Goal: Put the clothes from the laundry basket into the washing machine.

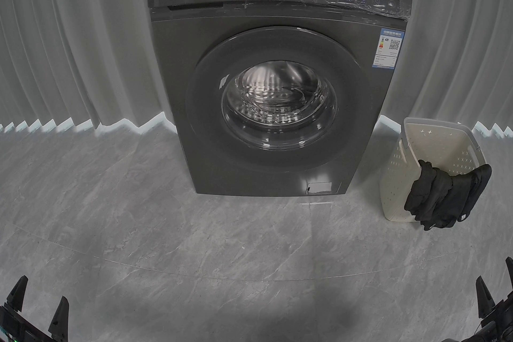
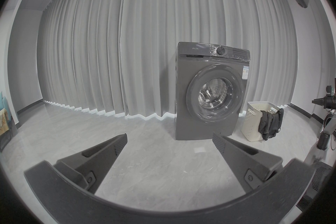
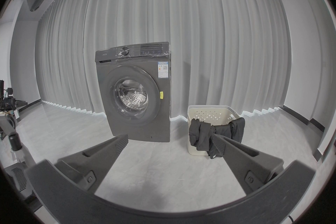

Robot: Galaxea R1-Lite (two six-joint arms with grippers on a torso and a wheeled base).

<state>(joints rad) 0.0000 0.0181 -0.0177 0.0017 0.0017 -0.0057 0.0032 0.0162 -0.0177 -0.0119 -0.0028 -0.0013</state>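
Left claw (image 1: 43,290) gapes, partly cut off; clothes (image 1: 443,193) hide laundry basket (image 1: 395,172) rim.

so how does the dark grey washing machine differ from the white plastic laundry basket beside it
The dark grey front-loading washing machine is far taller and wider than the white perforated plastic laundry basket. The washing machine's round door is shut; the laundry basket is open-topped, with black clothes draped over its rim. Both stand on the grey floor.

Basket (image 1: 427,156) right of washing machine (image 1: 278,76); clothes (image 1: 446,193) over basket rim.
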